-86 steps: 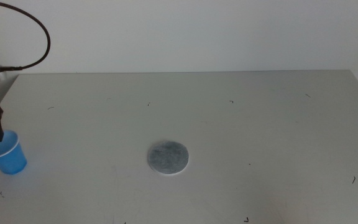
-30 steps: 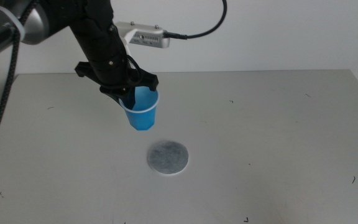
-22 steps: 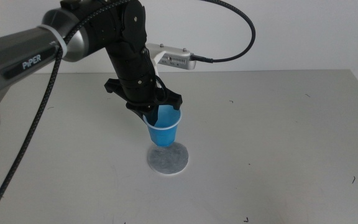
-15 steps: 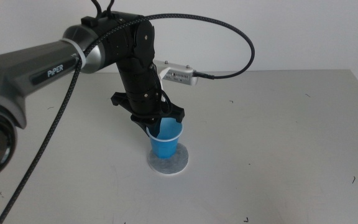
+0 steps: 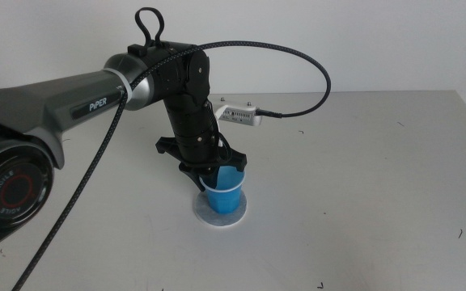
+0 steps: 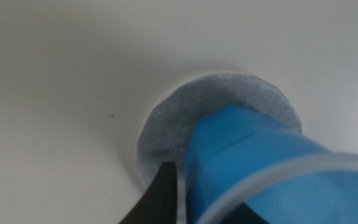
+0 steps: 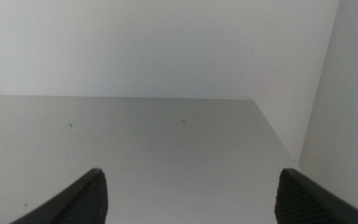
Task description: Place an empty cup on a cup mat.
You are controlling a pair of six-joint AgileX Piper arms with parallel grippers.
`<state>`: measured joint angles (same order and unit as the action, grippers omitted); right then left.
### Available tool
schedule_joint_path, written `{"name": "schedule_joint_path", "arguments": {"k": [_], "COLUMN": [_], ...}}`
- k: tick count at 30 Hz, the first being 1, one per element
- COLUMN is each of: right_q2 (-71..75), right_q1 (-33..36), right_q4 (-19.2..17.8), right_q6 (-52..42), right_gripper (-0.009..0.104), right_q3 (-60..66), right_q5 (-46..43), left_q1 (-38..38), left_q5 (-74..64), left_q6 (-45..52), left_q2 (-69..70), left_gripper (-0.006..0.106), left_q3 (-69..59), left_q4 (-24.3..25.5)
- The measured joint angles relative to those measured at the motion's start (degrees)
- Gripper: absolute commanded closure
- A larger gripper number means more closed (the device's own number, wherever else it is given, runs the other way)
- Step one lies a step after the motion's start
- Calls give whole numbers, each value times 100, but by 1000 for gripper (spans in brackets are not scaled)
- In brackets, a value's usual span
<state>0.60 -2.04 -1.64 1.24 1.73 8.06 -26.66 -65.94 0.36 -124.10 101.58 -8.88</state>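
1. Light is even, soft and bright; the table (image 5: 362, 162) reads pale grey with no glare patches.
2. Shadows are faint: a weak soft one lies under the left arm (image 5: 186, 105) beside the cup mat (image 5: 231, 217).
3. Middle view is sharp; arm lettering is legible.
4. Left wrist view is soft throughout: the cup (image 6: 272, 168) is blurred at its near rim, the mat's speckle smeared.
5. Right wrist view is clear on the table, its jaw tips slightly blurred and dark.
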Motion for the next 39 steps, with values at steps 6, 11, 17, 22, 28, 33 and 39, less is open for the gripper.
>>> {"name": "schedule_joint_path", "arguments": {"k": [6, 11, 17, 22, 28, 33, 39], "right_q2": [0, 0, 0, 0, 0, 0, 0], "right_q1": [0, 0, 0, 0, 0, 0, 0], "right_q4": [0, 0, 0, 0, 0, 0, 0], "right_q6": [0, 0, 0, 0, 0, 0, 0], "right_gripper": [1, 1, 1, 1, 1, 1, 1], "right_q3": [0, 0, 0, 0, 0, 0, 0], "right_q5": [0, 0, 0, 0, 0, 0, 0], "left_q1": [0, 0, 28, 67, 143, 251, 257], "left_q5": [-46, -88, -164, -296, -243, -385, -550], "left_q6": [0, 93, 281, 340, 227, 299, 316], "left_q2": [-112, 48, 595, 1215, 2227, 2942, 3883], "left_gripper": [41, 11, -5, -5, -5, -5, -5], "left_q3": [-7, -11, -18, -18, -18, -18, -131], "left_q4": [0, 0, 25, 41, 420, 786, 1317]}}
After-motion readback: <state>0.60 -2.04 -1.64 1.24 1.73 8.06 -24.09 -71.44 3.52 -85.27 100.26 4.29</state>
